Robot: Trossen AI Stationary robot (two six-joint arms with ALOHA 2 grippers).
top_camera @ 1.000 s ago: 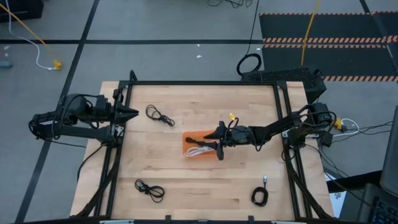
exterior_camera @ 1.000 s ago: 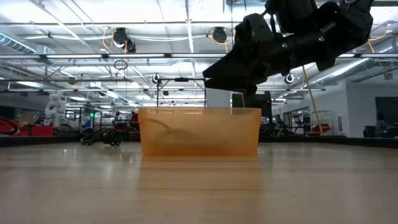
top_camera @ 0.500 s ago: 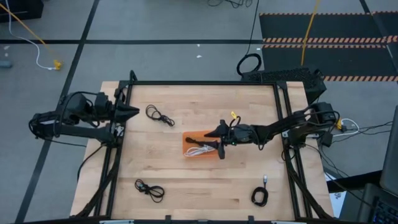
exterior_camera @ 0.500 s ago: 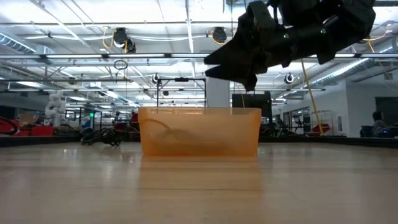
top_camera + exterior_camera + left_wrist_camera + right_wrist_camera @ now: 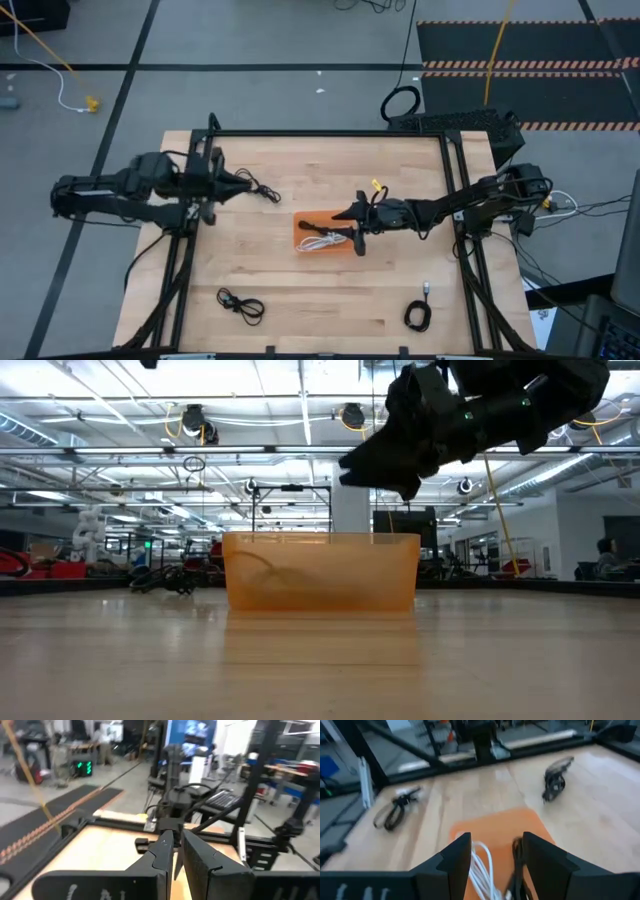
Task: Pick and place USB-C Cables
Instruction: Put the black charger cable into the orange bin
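Observation:
An orange tray (image 5: 310,222) stands mid-table and holds a white cable (image 5: 320,240) and a black cable (image 5: 516,857). My right gripper (image 5: 353,228) hangs open and empty above the tray's right end, and it shows high over the tray (image 5: 320,572) in the low view (image 5: 347,464). Three black coiled cables lie on the table: far left (image 5: 260,188), near left (image 5: 240,305) and near right (image 5: 417,316). My left gripper (image 5: 247,183) is shut and held level, up in the air over the left end of the far-left cable, touching nothing.
A black frame (image 5: 330,133) runs around the wooden table. The near-left cable (image 5: 395,810) and the far-left cable (image 5: 554,780) also show in the right wrist view. A large black cable loop (image 5: 400,102) lies on the floor beyond the far edge.
My left gripper has gone toward the table's right edge, from the left frame to above the far-left black cable. My right gripper has risen a little above the tray and stays open.

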